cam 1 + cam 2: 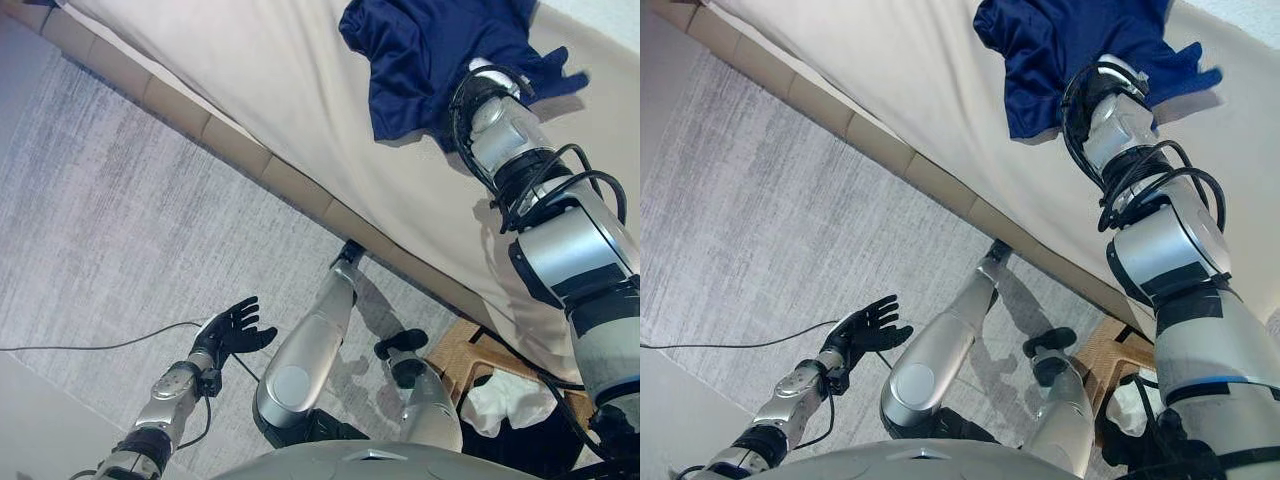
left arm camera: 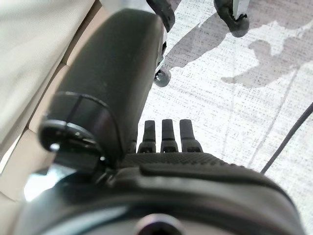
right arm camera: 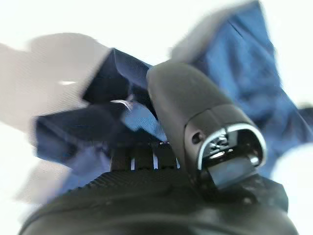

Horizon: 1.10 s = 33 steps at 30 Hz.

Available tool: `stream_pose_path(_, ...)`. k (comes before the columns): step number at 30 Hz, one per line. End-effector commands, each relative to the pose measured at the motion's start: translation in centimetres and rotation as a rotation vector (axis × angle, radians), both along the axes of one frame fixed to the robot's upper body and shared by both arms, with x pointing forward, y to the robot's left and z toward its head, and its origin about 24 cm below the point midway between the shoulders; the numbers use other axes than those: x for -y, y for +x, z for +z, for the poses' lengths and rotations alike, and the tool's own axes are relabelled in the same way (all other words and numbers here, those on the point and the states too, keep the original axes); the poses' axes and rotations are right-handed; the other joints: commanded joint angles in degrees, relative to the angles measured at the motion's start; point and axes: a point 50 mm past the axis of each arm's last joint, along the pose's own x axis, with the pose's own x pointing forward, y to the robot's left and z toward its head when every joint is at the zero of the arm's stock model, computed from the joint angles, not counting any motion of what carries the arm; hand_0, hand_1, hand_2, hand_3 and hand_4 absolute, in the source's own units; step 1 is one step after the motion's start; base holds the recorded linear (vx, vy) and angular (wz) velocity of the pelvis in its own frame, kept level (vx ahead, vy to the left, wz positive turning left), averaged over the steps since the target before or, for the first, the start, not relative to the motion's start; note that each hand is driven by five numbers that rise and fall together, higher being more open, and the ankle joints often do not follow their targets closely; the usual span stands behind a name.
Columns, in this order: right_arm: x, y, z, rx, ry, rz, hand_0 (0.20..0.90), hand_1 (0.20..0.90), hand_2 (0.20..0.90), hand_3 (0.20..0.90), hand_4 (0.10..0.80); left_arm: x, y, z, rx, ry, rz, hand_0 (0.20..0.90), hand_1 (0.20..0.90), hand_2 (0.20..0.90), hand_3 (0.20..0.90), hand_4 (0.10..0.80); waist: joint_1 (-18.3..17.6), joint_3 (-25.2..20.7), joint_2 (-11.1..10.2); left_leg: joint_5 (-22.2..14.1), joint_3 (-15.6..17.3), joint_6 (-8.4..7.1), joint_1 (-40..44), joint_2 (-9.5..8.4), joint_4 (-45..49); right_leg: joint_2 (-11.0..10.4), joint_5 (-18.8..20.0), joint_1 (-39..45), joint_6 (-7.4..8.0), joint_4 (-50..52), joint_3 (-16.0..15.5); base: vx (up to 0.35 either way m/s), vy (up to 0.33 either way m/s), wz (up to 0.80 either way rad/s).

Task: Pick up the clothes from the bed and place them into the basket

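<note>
Right hand [image 3: 161,147] buried in navy shirt [image 1: 430,50] on bed [image 1: 280,90], grip impossible to tell, so risk of slipping before wicker basket [image 1: 465,360]; left hand [image 1: 235,328] open, idle.

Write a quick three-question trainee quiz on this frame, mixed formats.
1. True or false: the navy garment lies on the bed.
2. Which robot hand is at the garment? A) left B) right
3. Fill in: the left robot hand hangs open over the ____.

Key: 1 true. 2 B; the right robot hand has its fingers in the cloth, though whether it grips it can't be told. 3 carpet.
</note>
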Motion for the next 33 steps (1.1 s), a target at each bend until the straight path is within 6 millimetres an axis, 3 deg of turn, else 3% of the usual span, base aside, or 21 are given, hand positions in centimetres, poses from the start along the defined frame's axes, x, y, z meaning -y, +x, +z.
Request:
stream_pose_path(1, -2.2, -2.6, 8.2, 0.587, 0.052, 0.107, 0.300, 0.300, 0.300, 0.200, 0.100, -2.2, -2.9, -1.0, -0.075, 0.068, 0.063, 0.900, 0.900, 0.900, 0.900, 0.800, -0.4, 0.0, -2.9, -6.1, 4.6, 3.76, 7.7, -0.95, -4.6, 1.0, 6.5, 0.6, -1.46, 5.5, 1.7, -0.047, -0.054, -0.23)
stream_pose_path(2, -2.2, -3.7, 9.2, 0.713, 0.104, 0.125, 0.300, 0.300, 0.300, 0.200, 0.100, -2.1, -2.8, -1.2, -0.079, 0.078, 0.073, 0.900, 0.900, 0.900, 0.900, 0.800, -1.7, 0.0, -3.5, -6.5, 5.6, 3.77, 9.5, -0.52, -5.3, 1.6, 6.7, 1.7, -1.43, 4.1, 2.8, -0.038, -0.049, -0.20)
stream_pose_path(6, -1.2, -5.9, 10.8, 0.874, 0.171, 0.138, 0.300, 0.300, 0.300, 0.200, 0.100, -2.3, -2.4, -1.4, -0.103, 0.113, 0.087, 0.900, 0.900, 0.900, 0.900, 0.800, -4.1, -0.5, -4.6, -7.2, 7.5, 3.62, 15.8, 0.39, -8.1, 2.5, 6.9, 6.4, -1.44, 0.2, 4.9, -0.017, -0.099, -0.35)
stream_pose_path(10, 1.2, -7.8, 10.9, 0.957, 0.246, 0.115, 0.300, 0.300, 0.300, 0.200, 0.100, -2.8, -3.0, -1.9, -0.164, 0.171, 0.071, 0.900, 0.900, 0.900, 0.900, 0.800, -7.4, -6.0, -5.8, -7.5, 9.2, 3.12, 22.5, 1.58, -12.7, 4.6, 6.5, 11.7, -1.68, -4.8, 7.0, 0.087, -0.151, -0.29)
stream_pose_path(15, 4.7, -10.3, 10.8, 1.050, 0.172, 0.015, 0.300, 0.300, 0.300, 0.200, 0.100, -2.7, -4.3, -2.9, -0.261, 0.219, 0.024, 0.900, 0.900, 0.900, 0.900, 0.800, -11.9, -14.0, -6.5, -6.0, 12.2, 2.79, 29.9, 2.23, -17.6, 7.7, 6.9, 17.5, -1.96, -11.2, 8.4, 0.034, -0.125, -0.19)
stream_pose_path(20, 6.2, -12.9, 12.2, 1.174, 0.007, -0.085, 0.300, 0.300, 0.300, 0.200, 0.100, -2.4, -6.2, -4.2, -0.382, 0.258, -0.010, 0.900, 0.900, 0.900, 0.900, 0.800, -16.1, -21.0, -6.9, -5.7, 15.3, 2.20, 36.5, 3.01, -22.2, 10.1, 6.7, 21.0, -1.71, -16.0, 10.9, -0.026, -0.106, -0.30)
stream_pose_path(27, 9.2, -15.5, 14.0, 1.169, -0.096, -0.196, 0.300, 0.300, 0.300, 0.200, 0.100, -1.6, -6.5, -5.0, -0.465, 0.249, -0.036, 0.900, 0.900, 0.900, 0.900, 0.800, -22.3, -26.9, -6.2, -5.6, 18.8, 0.81, 41.7, 3.78, -25.4, 12.2, 7.2, 23.1, -2.71, -19.9, 15.5, -0.106, -0.083, -0.41)
stream_pose_path(33, 12.8, -15.6, 11.9, 1.007, -0.080, -0.282, 0.300, 0.300, 0.300, 0.200, 0.100, -1.1, -6.0, -5.0, -0.476, 0.249, -0.050, 0.900, 0.900, 0.900, 0.900, 0.800, -27.0, -28.5, -5.7, -6.7, 22.0, 0.37, 44.0, 4.21, -25.2, 13.2, 6.9, 23.6, -3.67, -20.7, 18.7, -0.098, -0.072, -0.38)
